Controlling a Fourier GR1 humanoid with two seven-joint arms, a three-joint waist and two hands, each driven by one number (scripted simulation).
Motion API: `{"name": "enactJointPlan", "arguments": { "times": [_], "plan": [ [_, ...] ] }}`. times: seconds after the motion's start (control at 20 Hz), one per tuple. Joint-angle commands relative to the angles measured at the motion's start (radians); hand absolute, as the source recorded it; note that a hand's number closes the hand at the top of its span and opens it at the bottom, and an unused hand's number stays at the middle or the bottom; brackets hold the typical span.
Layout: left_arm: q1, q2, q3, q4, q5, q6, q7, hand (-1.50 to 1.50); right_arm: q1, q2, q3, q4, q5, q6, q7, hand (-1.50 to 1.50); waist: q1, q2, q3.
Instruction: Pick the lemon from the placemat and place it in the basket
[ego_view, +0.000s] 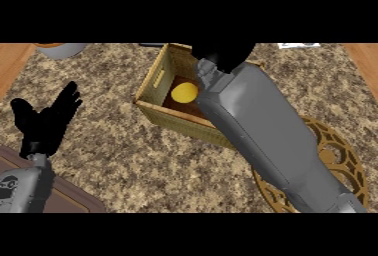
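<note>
1. Table (118, 150), speckled brown-grey stone top, fills most of the view; wood strips show at the 9 and 3 o'clock edges.
2. Right forearm (266, 135), grey, runs from about 5 o'clock up toward 12, crossing over the right side of the basket.
3. Basket (159, 82), woven tan, box-shaped, sits just above centre around 12 o'clock, turned at an angle; dark floor inside.
4. Placemat (341, 150), round, brown-gold openwork, lies at 4 o'clock, partly under the right forearm; nothing visible on the part that shows.
5. Left hand (44, 122), black, at 9 o'clock near the left edge, fingers straight and spread, pointing up, holding nothing, resting well apart from the basket.
6. Right hand (221, 55), black, at 12 o'clock over the basket's far rim; mostly a dark shape, can't tell whether the fingers are spread or curled.
7. Lemon (184, 92), yellow, lies inside the basket on its floor, just left of the right wrist; contact with the hand not visible.
8. Grey round object (63, 49), orange inside, cut off at 11 o'clock edge; can't tell what it is.
9. White item (299, 45) at 1 o'clock edge, too small to tell.
</note>
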Motion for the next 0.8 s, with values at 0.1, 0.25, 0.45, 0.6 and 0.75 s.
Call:
{"name": "enactJointPlan", "arguments": {
  "times": [0.1,0.25,0.45,0.6,0.75],
  "plan": [
    [0.022,0.012,0.028,0.011,0.01,0.003,-0.005,0.0,0.093,0.009,-0.125,-0.232,0.037,-0.131,0.189,-1.5,-0.044,-0.014,0.002],
    [0.053,0.027,0.04,-0.03,0.027,-0.013,0.004,0.0,0.23,0.009,-0.137,-0.411,0.012,-0.027,0.164,-1.5,-0.05,-0.02,0.002],
    [0.07,-0.007,0.021,-0.031,-0.002,0.02,-0.024,0.0,0.421,0.002,-0.137,-0.668,-0.062,0.114,0.107,-1.5,-0.067,-0.015,0.002],
    [0.094,0.011,0.037,-0.04,0.016,-0.006,-0.028,0.0,0.53,0.002,-0.103,-0.83,-0.119,0.225,0.125,-1.5,-0.058,-0.015,0.001],
    [0.07,0.031,0.053,-0.035,0.02,-0.008,-0.017,0.0,0.69,-0.072,-0.113,-1.009,-0.222,0.284,0.084,-1.5,-0.062,-0.011,0.002]
  ]
}}
